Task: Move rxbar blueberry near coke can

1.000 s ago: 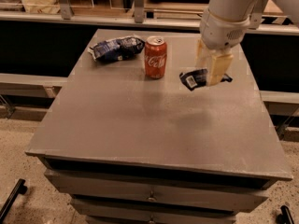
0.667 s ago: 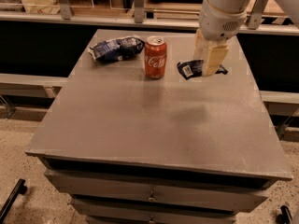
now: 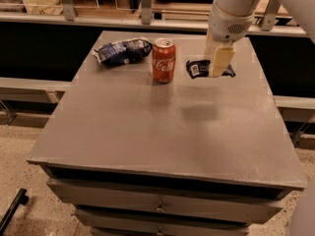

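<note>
The rxbar blueberry [image 3: 198, 68] is a small dark navy wrapper with a white barcode patch. It is held level in my gripper [image 3: 218, 68], whose cream fingers [image 3: 221, 59] are shut on it. The bar sticks out to the left and right of the fingers. It hangs a little above the grey table [image 3: 167, 132], right of the coke can [image 3: 163, 61], with a small gap between them. The coke can is red with white script and a silver top, and stands upright at the table's back middle. A shadow lies on the table in front of the gripper.
A puffy blue-and-white chip bag [image 3: 122, 51] lies left of the can at the back. The table has drawers [image 3: 160, 208] below its front edge. A railing and dark ledge [image 3: 147, 18] run behind the table. Speckled floor [image 3: 19, 151] lies to the left.
My gripper has carried the bar a little toward the back of the table and slightly left, staying just right of the can. The can and chip bag have not moved.
</note>
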### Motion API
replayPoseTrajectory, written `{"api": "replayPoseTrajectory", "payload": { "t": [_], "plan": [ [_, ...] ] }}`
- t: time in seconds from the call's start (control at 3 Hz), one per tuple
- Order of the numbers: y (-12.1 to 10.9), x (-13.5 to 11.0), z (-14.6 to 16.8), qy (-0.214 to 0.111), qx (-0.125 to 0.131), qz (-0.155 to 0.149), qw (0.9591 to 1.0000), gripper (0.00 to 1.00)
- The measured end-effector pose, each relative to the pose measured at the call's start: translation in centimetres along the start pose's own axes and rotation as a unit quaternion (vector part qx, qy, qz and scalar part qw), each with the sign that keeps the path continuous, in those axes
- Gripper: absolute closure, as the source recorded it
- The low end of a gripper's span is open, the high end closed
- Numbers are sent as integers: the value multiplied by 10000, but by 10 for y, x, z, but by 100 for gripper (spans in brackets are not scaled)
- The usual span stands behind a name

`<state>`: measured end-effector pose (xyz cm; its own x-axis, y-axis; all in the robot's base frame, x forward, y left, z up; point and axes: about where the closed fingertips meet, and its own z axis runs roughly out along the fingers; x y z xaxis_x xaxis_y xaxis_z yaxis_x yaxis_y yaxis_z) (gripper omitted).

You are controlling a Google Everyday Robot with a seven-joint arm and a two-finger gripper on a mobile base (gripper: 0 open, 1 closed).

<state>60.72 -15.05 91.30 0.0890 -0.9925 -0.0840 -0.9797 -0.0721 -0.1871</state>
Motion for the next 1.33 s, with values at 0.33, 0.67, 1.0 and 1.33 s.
{"api": "replayPoseTrajectory", "payload": {
  "t": [0.33,0.67,1.0,1.33],
  "plan": [
    [-11,0,10,78,-19,270,9996,100],
    [-18,-8,28,83,-112,483,9987,100],
    [-18,-16,45,89,-213,648,9976,100],
    [-20,-20,57,109,-310,710,9969,100]
  ]
}}
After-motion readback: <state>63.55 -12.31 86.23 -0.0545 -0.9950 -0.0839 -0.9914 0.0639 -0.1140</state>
